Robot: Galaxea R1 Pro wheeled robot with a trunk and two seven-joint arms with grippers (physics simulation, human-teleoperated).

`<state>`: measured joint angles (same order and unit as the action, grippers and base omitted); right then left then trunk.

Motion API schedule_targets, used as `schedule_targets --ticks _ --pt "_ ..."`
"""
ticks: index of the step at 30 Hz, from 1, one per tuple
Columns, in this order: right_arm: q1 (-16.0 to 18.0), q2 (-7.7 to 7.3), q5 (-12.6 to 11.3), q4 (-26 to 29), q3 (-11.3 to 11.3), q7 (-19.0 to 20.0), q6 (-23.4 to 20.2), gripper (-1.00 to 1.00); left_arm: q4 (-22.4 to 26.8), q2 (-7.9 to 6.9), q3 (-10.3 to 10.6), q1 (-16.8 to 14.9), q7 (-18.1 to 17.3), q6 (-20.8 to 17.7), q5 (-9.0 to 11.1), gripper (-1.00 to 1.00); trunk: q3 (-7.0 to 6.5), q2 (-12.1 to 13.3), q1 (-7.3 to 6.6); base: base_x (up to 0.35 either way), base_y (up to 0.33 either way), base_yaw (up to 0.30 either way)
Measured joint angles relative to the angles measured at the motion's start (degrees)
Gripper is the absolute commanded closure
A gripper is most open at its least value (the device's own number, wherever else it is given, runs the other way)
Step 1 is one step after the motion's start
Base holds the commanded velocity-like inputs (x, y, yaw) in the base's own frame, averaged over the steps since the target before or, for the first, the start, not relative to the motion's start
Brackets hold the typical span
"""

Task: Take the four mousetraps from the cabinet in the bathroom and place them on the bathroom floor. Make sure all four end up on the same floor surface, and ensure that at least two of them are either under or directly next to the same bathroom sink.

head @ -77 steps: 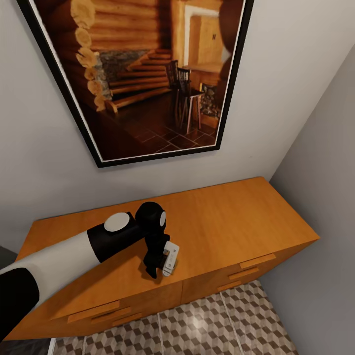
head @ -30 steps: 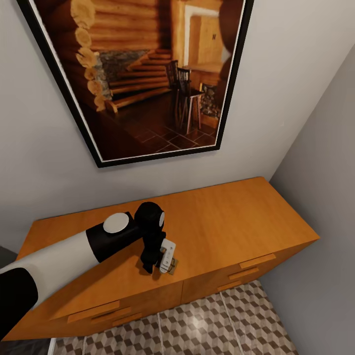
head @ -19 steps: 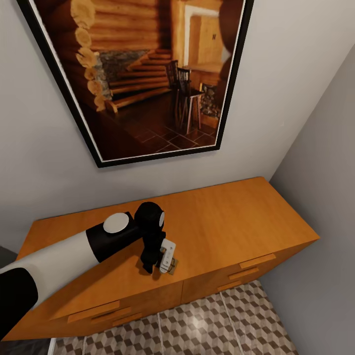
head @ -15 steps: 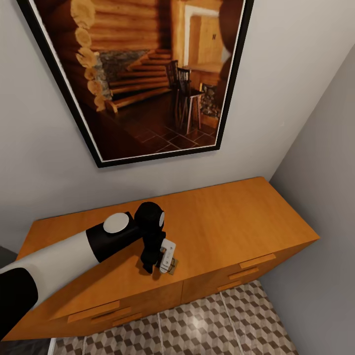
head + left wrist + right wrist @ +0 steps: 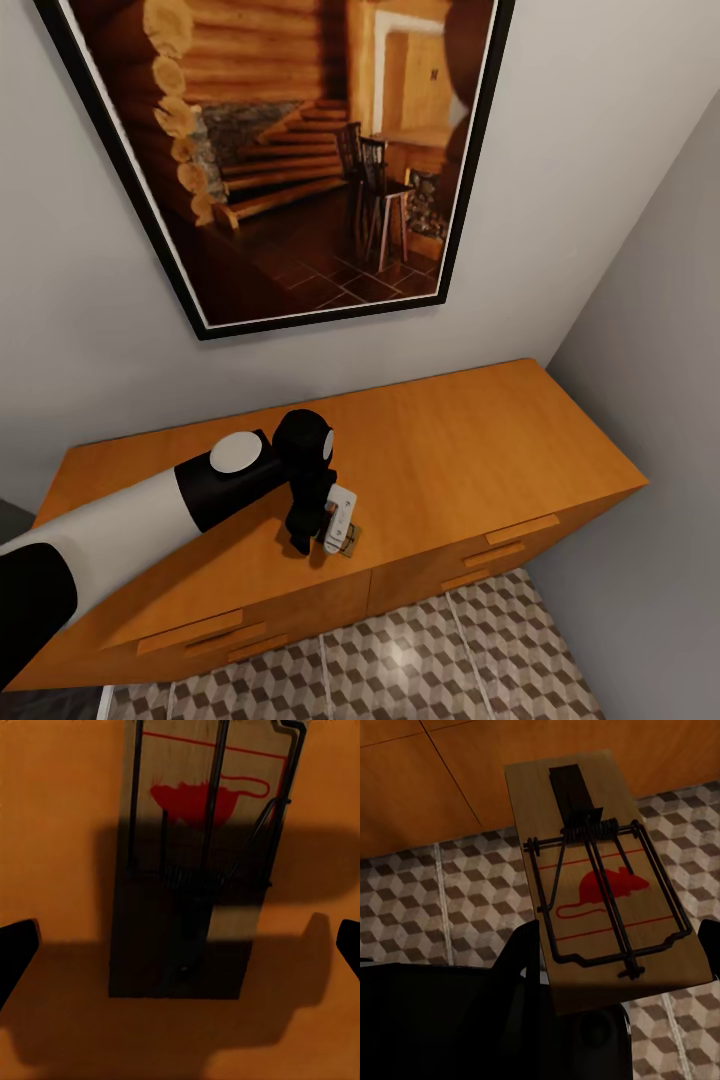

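A mousetrap (image 5: 196, 862) lies flat on the orange-brown cabinet (image 5: 470, 450) top, directly beneath the left gripper (image 5: 180, 945), whose fingers are spread wide to either side of it. The right gripper (image 5: 619, 967) clasps a second mousetrap (image 5: 604, 877) above the cube-patterned bathroom floor (image 5: 427, 907).

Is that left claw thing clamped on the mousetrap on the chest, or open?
Open. In the left wrist view the end effector's fingertips sit wide apart on either side of the mousetrap, which lies flat on the cabinet, untouched.

Cabinet (image 5: 470, 440) top right half free; wall (image 5: 560, 250) behind.
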<state>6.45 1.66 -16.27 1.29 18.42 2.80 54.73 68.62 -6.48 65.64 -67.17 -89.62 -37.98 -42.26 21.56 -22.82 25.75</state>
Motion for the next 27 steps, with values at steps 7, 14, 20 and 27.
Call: schedule_targets --ticks 7,14,20,27 --pt "0.01 0.0 0.0 0.0 0.0 0.0 0.0 1.0 -0.57 0.1 0.0 0.0 0.0 0.0 0.0 -1.0 0.0 0.0 0.0 0.0 0.0 0.0" --pt "0.01 0.0 0.0 0.0 0.0 -0.01 0.0 1.0 -0.98 0.26 0.0 -0.05 -0.01 -0.04 -0.06 -1.0 -0.02 -0.03 -0.02 0.0 0.0 0.0" --pt "0.01 0.0 0.0 -0.01 0.0 0.0 0.0 1.0 -1.1 0.33 0.01 -0.06 -0.01 -0.06 -0.08 -1.0 -0.02 -0.04 -0.02 0.0 0.0 0.0" --pt "0.01 0.0 0.0 0.0 0.0 0.0 0.0 1.0 -1.04 0.3 0.01 -0.05 -0.02 -0.02 -0.09 -1.0 -0.02 -0.03 -0.02 0.0 0.0 0.0"
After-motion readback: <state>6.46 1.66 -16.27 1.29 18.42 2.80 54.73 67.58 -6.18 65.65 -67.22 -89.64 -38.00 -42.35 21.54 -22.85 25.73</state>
